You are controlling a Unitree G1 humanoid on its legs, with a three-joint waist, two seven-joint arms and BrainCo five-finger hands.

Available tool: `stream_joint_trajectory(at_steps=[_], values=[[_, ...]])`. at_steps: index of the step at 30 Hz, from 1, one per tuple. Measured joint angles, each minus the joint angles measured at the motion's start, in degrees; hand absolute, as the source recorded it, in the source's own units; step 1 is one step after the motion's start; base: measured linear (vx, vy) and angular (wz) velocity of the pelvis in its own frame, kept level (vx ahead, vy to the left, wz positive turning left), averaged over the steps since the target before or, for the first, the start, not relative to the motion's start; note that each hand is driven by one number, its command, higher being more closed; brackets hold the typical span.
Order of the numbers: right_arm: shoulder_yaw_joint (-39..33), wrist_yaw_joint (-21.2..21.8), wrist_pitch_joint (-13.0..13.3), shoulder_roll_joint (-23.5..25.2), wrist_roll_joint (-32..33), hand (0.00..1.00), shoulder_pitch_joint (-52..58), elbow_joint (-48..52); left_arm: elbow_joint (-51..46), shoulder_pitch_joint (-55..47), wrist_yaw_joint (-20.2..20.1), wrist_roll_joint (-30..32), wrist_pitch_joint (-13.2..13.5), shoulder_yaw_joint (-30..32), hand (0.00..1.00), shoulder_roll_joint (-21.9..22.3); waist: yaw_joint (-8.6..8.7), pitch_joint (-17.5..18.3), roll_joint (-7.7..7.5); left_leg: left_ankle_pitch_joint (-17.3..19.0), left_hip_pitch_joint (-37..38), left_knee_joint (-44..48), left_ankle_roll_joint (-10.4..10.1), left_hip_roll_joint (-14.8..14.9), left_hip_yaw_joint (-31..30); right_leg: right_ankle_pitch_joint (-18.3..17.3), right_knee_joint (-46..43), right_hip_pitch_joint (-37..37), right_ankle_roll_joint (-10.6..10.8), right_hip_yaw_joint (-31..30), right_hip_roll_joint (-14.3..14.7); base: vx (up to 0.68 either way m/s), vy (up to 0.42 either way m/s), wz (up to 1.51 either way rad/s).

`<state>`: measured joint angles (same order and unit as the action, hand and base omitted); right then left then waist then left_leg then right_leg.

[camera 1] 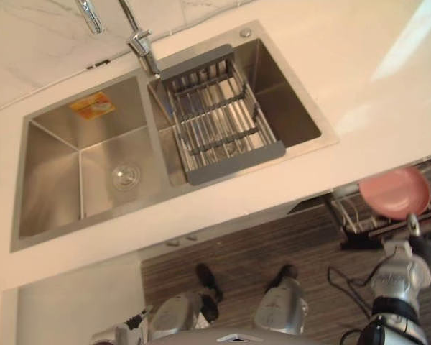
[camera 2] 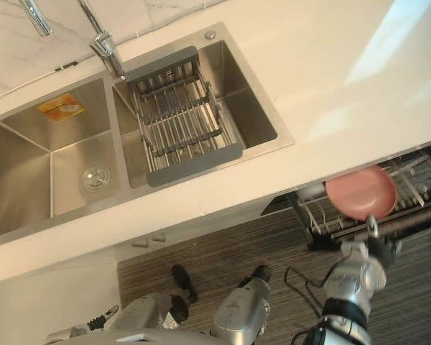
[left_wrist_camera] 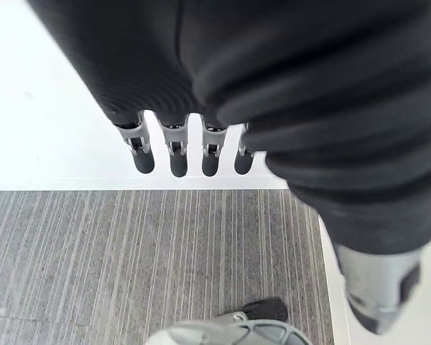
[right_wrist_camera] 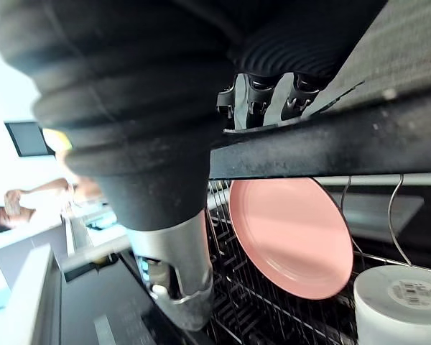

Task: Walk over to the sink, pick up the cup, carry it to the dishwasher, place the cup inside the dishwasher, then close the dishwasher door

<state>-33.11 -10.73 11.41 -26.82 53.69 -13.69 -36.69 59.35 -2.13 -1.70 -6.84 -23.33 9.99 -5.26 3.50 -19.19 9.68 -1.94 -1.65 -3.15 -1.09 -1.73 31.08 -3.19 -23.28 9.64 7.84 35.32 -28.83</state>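
Down below the white countertop (camera 1: 309, 43) and the big double sink (camera 1: 50, 165), the dishwasher was hanging open off to the robot's right. A black bar (right_wrist_camera: 309, 154) ran crosswise there, and I'm pretty sure it was the edge of the door. Past it was the wire rack (camera 2: 416, 180) with a pink plate (right_wrist_camera: 291, 233) standing on edge. The white cup (right_wrist_camera: 399, 305) sat in the rack just beside the plate, so I'd call that part done.

So what's left is the door. The right hand (camera 2: 355, 273) was right up against that black edge, with the edge's long line running across it and the cup on the far side. I honestly couldn't tell if it was gripping or just resting there. The left hand (left_wrist_camera: 178, 154) hung loose and straight, holding nothing, well apart from the dishwasher. The right one's clearly nearer for the push.
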Motion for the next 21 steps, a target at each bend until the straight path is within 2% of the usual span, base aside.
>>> stream_joint_trajectory(at_steps=[3, 4, 5, 6, 8, 11, 13, 14, 17, 19, 21], values=[[3.08, 0.78, 0.41, -2.41, 0.01, 0.00, -4.51, 0.31, 0.07, -0.66, -0.02, -0.01, 1.19, -0.17, 0.00, 0.20, -0.13, -0.68, 1.56, -1.02, -0.11, -0.06, -1.08, 0.05, 2.06, -1.03, -2.16, 0.65, 0.06, 0.32, -1.53, 0.00, -0.015, 0.24], [4.39, 1.83, 0.88, -3.33, 0.05, 0.00, -6.40, 0.37, 0.14, -1.12, -0.01, -0.08, 1.71, -0.75, 0.00, 0.20, -0.20, -0.85, 2.20, -1.55, -0.18, -0.07, -0.84, -0.13, 1.91, -2.06, -3.67, 0.67, 0.04, 0.92, -2.51, 0.00, -0.038, 0.34], [4.95, 2.11, 1.38, -3.44, 0.23, 0.00, -7.75, 0.91, 0.15, -1.38, 0.00, -0.15, 2.16, -1.27, 0.00, 0.13, -0.25, -0.97, 2.46, -1.98, -0.39, -0.13, -0.68, -0.16, 1.72, -2.76, -4.76, 0.74, -0.02, 1.47, -3.11, 0.00, -0.053, 0.41], [3.77, 2.87, 3.15, -2.75, 2.79, 0.00, -8.00, 1.06, 0.15, -1.98, -0.14, -0.18, 2.25, -1.54, 0.00, 0.15, -0.36, -1.00, 2.44, -2.57, -1.18, -0.34, -0.57, -0.08, 1.59, -3.57, -6.23, 1.65, -0.20, 1.97, -3.62, 0.00, -0.054, 0.28], [3.55, 3.67, 3.81, -2.58, 3.65, 0.00, -7.89, 2.56, 0.49, -2.11, -0.60, -0.17, 2.09, -1.79, 0.00, 0.35, -0.19, -1.01, 2.49, -3.67, -2.13, -1.22, 0.03, -0.09, 1.41, -3.93, -7.08, 2.84, -0.48, 2.32, -3.76, 0.02, -0.035, 0.17], [2.53, 4.14, 5.63, -1.66, 5.72, 0.00, -7.88, 5.19, -0.34, -1.92, -1.64, -0.29, 2.25, -1.88, 0.00, 0.97, 0.11, -1.11, 2.41, -6.05, -3.26, -1.64, 2.08, 0.19, 0.35, -4.46, -8.97, 4.12, -1.14, 3.10, -3.88, 0.03, -0.031, 0.17], [2.42, 3.42, 5.81, -0.04, 5.85, 0.00, -7.40, 8.67, -0.33, -1.90, -1.61, -0.83, 2.35, -2.15, 0.00, 1.35, 0.13, -1.10, 2.43, -6.16, -3.17, -1.65, 1.94, 0.36, 0.30, -4.64, -9.23, 4.16, -1.34, 3.00, -3.80, -0.02, 0.003, 0.01], [3.07, 2.66, 5.67, 1.58, 5.61, 0.00, -5.73, 13.89, -0.39, -1.88, -1.59, -2.15, 3.00, -2.21, 0.00, 1.64, -0.08, -1.11, 2.42, -5.86, -3.21, -1.67, 1.40, 0.61, 0.21, -4.91, -9.21, 4.13, -1.51, 2.98, -3.67, -0.06, 0.014, 0.02], [3.86, 0.17, 5.63, 4.60, 2.78, 0.00, -1.55, 18.65, -0.36, -1.90, -1.37, -5.01, 5.29, -2.19, 0.00, 2.51, -0.40, -1.14, 2.37, -5.25, -2.74, -1.68, 1.03, 2.27, 1.75, -5.35, -7.63, 2.30, -1.45, 4.39, -2.01, -0.05, 0.006, 0.10], [5.49, 0.43, 5.62, 7.01, -0.11, 0.00, 3.10, 20.42, -0.27, -2.08, -1.27, -7.32, 6.67, -2.13, 0.00, 2.56, -0.67, -1.24, 1.62, -5.37, -1.11, -1.67, -0.13, 3.62, 3.81, -5.44, -6.47, 0.30, -1.77, 5.42, -0.98, 0.01, -0.012, 0.10], [9.64, 2.21, 4.83, 10.71, -4.24, 0.00, 9.81, 20.44, -0.33, -2.45, -1.16, -10.52, 8.75, -2.05, 0.00, 1.78, -1.18, -0.32, -0.26, -5.72, 0.09, -1.66, -0.63, 4.43, 4.28, -5.70, -5.94, -1.58, -1.54, 6.34, -0.19, 0.02, -0.029, 0.04]])
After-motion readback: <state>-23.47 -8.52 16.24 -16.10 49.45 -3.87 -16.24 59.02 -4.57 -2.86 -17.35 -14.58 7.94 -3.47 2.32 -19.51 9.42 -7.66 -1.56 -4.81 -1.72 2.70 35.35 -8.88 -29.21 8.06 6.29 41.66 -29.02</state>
